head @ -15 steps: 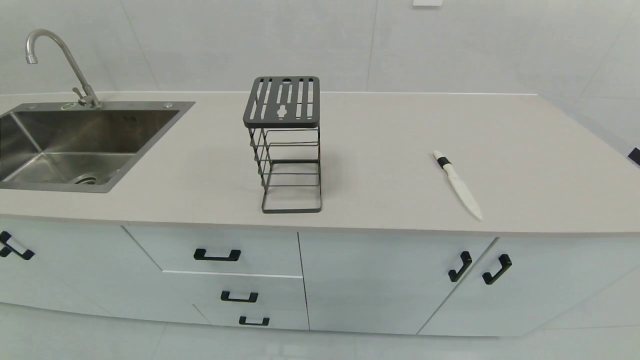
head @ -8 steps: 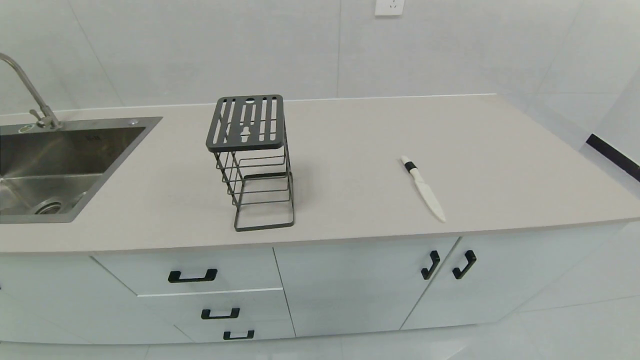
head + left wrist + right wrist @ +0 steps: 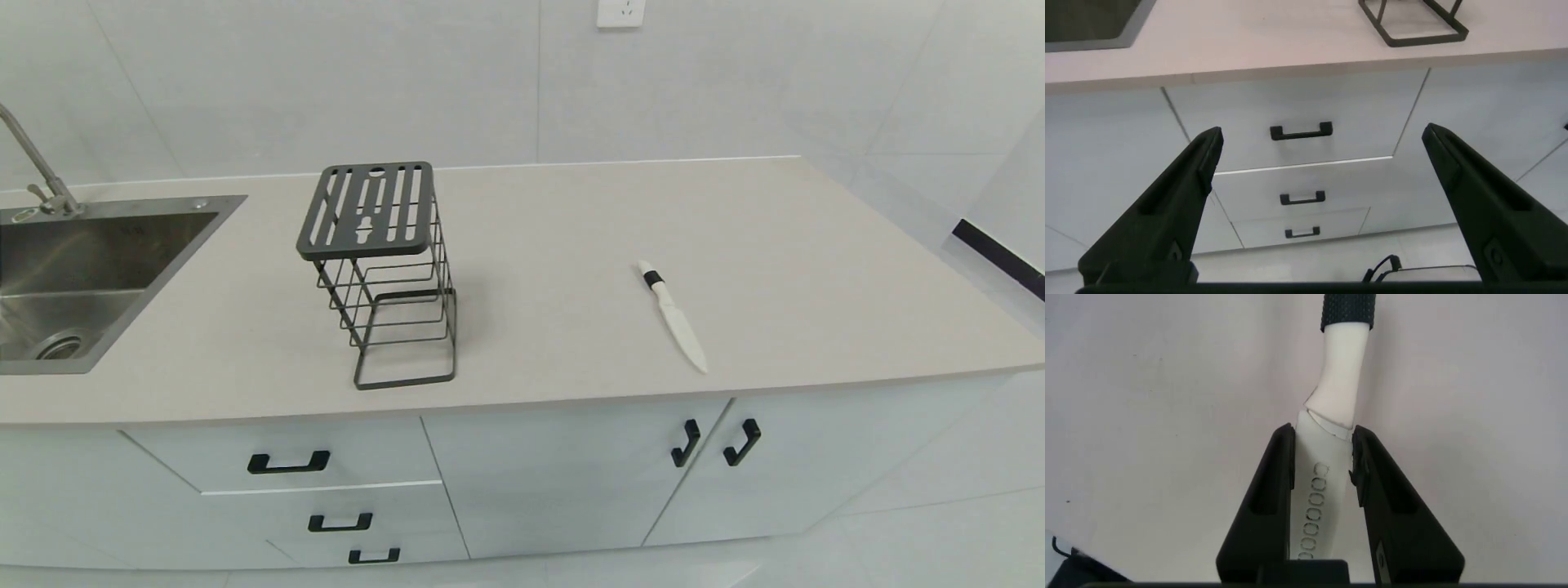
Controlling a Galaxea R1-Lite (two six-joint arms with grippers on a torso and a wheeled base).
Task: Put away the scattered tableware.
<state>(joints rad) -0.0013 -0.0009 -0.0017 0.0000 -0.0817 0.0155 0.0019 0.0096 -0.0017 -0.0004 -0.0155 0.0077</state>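
A white knife (image 3: 671, 317) with a black band on its handle lies flat on the countertop (image 3: 571, 229), right of centre, its tip towards the front edge. A black wire rack (image 3: 367, 208) with a slotted top plate stands upright left of centre; its base (image 3: 1413, 24) shows in the left wrist view. My left gripper (image 3: 1323, 135) is open and faces the cabinet drawers below the counter. In the right wrist view my right gripper (image 3: 1323, 437) has its fingers close on both sides of a white knife blade (image 3: 1339, 384). I cannot tell whether this is the knife on the counter.
A steel sink (image 3: 98, 245) with a faucet (image 3: 33, 171) is set into the counter's left end. Drawers (image 3: 288, 463) and cabinet doors (image 3: 714, 443) with black handles run below. The counter ends at the right, near a wall.
The head camera has shifted, so the whole scene slid left and a wall socket came into view. The knife and rack have not moved on the counter.
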